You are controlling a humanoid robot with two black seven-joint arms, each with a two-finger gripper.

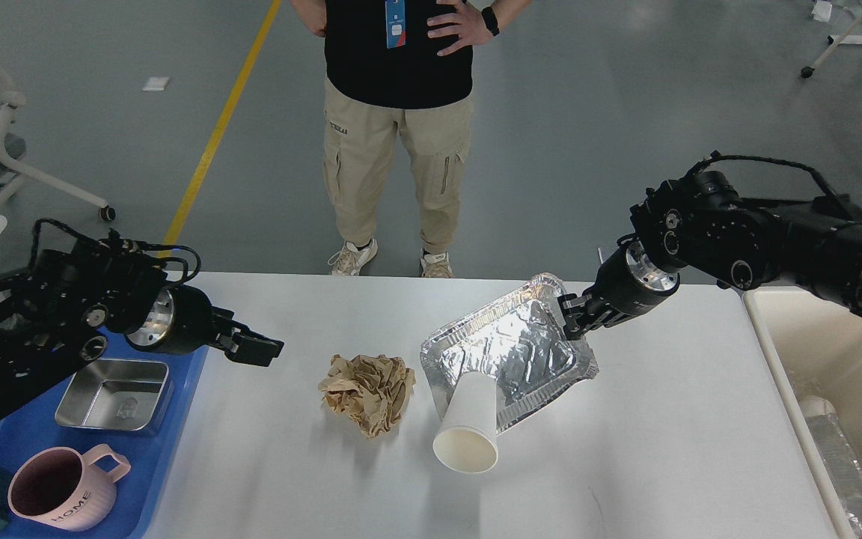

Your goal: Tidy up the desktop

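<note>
Your right gripper (pixel 572 323) pinches the far corner of the foil tray (pixel 509 358), tilting it off the desktop (pixel 670 434), likely for binning. A paper cup (pixel 467 423) leans on the tray's near edge. Your left gripper (pixel 255 349) hovers left of the tray; it is empty, but I cannot tell whether it is open or closed.

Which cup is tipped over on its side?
The white paper cup, lying with its bottom end in the foil tray and its open mouth facing us. The pink mug stands upright in the blue tray.
</note>
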